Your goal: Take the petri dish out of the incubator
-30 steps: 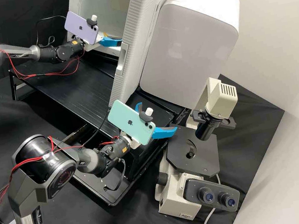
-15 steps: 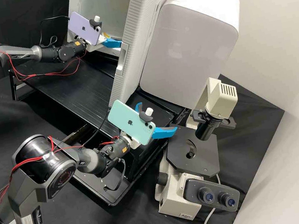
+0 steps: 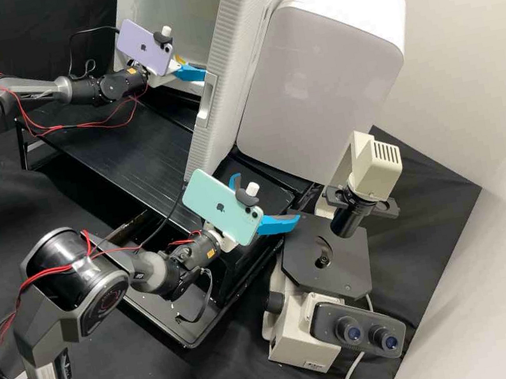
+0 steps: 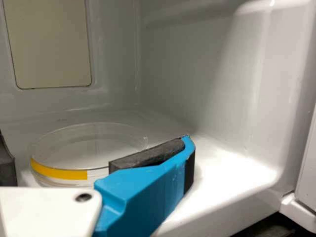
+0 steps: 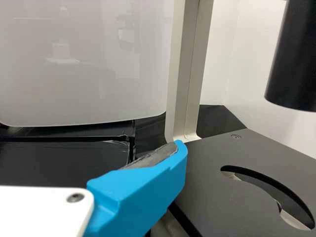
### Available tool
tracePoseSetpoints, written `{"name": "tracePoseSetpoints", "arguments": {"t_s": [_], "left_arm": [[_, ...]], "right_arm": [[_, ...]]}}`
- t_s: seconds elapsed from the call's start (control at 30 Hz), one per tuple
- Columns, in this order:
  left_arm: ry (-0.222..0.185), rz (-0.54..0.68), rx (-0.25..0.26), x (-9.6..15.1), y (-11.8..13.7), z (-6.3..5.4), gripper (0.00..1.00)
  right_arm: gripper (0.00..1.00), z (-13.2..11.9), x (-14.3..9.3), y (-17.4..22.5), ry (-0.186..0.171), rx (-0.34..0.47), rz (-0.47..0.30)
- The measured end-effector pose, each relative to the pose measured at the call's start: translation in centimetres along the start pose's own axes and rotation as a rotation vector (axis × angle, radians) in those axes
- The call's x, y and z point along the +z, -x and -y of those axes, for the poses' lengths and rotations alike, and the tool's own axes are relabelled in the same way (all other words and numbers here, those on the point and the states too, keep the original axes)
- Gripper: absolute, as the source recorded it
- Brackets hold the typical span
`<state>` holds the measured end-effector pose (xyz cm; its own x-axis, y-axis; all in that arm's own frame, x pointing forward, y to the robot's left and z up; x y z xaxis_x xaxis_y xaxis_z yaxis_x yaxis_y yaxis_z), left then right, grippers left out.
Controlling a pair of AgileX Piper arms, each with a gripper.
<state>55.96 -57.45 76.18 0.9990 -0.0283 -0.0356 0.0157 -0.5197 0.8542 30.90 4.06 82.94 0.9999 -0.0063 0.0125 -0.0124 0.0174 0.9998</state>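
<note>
A clear petri dish [image 4: 74, 143] with a yellow band lies on the white floor of the incubator [image 3: 309, 63], whose door [image 3: 231, 57] stands wide. My left gripper [image 3: 191, 72] is inside the chamber, open, with one blue finger [image 4: 148, 182] beside the dish and the other pad at the dish's far side. The dish sits between them, and I cannot tell if they touch it. My right gripper [image 3: 281, 222] hangs open and empty beside the microscope stage [image 5: 237, 168], its blue finger [image 5: 143, 187] level with the stage's edge.
A white microscope [image 3: 327, 326] stands in front of the incubator, its black condenser [image 5: 294, 54] hanging over the stage. The black bench shelf [image 3: 130, 152] runs between the two arms. The incubator's door rim [image 5: 185, 74] rises just beyond the right gripper.
The left arm has pushed a little farther into the incubator. The right arm has not moved.
</note>
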Motion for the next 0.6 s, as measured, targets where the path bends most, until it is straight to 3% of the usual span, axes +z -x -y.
{"name": "tracePoseSetpoints", "arguments": {"t_s": [0.33, 0.37, 0.6], "left_arm": [[0.002, -0.006, -0.009, 0.0, -0.02, -0.08, 1.0], [0.002, -0.004, -0.011, 0.01, -0.02, -0.06, 0.0], [0.0, -0.013, -0.016, -0.1, -0.07, 0.15, 0.0]], "right_arm": [[1.0, 0.0, 0.0, 0.0, 0.0, 0.0, 0.0], [1.0, 0.0, 0.0, 0.0, 0.0, 0.0, 0.0], [1.0, 0.0, 0.0, 0.0, 0.0, 0.0, 0.0]]}}
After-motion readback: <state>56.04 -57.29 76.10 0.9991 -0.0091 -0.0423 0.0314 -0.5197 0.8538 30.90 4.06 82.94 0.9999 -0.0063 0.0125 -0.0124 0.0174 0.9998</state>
